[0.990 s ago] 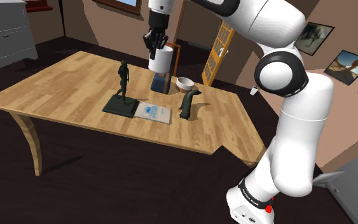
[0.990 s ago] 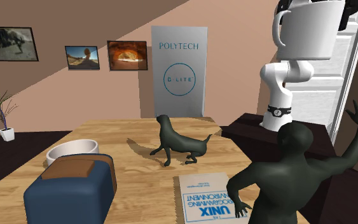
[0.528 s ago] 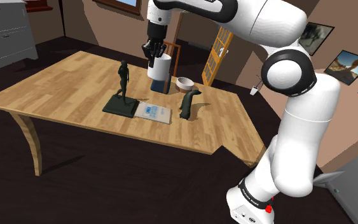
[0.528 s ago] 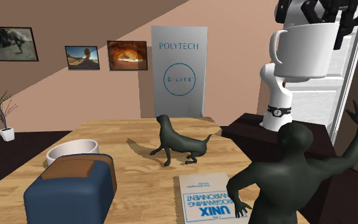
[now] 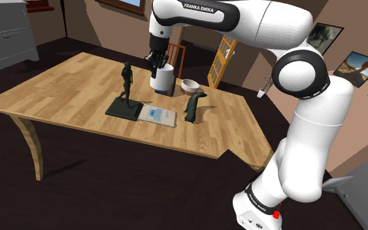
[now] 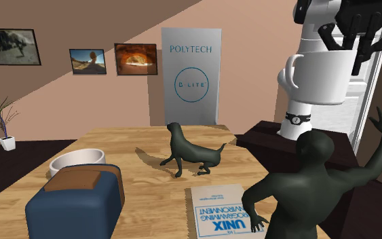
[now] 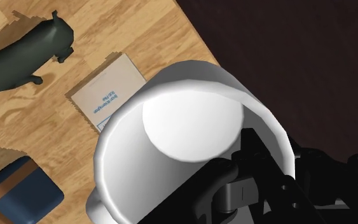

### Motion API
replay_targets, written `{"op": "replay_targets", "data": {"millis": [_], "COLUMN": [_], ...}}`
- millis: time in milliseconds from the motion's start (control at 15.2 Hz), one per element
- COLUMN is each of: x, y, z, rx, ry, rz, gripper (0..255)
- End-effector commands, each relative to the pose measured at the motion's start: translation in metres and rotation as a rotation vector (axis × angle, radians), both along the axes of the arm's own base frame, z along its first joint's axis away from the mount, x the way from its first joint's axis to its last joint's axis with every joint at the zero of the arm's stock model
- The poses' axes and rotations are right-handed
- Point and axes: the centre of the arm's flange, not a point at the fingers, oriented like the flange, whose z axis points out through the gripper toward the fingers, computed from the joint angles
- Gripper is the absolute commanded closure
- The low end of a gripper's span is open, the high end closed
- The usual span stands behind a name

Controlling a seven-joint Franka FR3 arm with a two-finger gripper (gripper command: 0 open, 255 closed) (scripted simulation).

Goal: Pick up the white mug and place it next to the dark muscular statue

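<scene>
The white mug [image 5: 161, 79] hangs upright above the wooden table [image 5: 58, 85], with my black gripper [image 5: 159, 61] shut on its rim from above. The dark muscular statue [image 5: 127, 83] stands on a dark slab just to the shoulder view's left of the mug. In the second exterior view the mug [image 6: 318, 77] floats above the statue [image 6: 310, 187], its handle toward that view's left, with the gripper [image 6: 354, 37] on its rim. The wrist view looks down into the mug [image 7: 184, 137]; the gripper [image 7: 260, 172] has one finger inside the rim and the other outside.
A dark dog figure [image 5: 192, 104] [image 6: 189, 155] [image 7: 18, 60], a pale book [image 5: 157, 116] [image 6: 218, 210] [image 7: 106, 95], a blue and brown box [image 6: 74, 200] [image 7: 12, 191] and a white bowl [image 5: 190, 85] [image 6: 77, 163] crowd the table beside the statue. The table's far edge runs just behind the mug.
The gripper has come down with the mug, lowering it toward the table beside the statue. Nothing on the table has moved.
</scene>
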Motion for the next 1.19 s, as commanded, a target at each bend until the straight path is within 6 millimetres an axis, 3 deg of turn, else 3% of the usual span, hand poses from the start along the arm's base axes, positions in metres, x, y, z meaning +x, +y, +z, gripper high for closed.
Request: {"op": "replay_targets", "data": {"millis": [0, 1122], "x": [0.000, 0.000], "y": [0.000, 0.000], "z": [-0.011, -0.101], "rx": [0.000, 0.000], "ry": [-0.001, -0.001], "rz": [0.000, 0.000], "gripper": [255, 255]}}
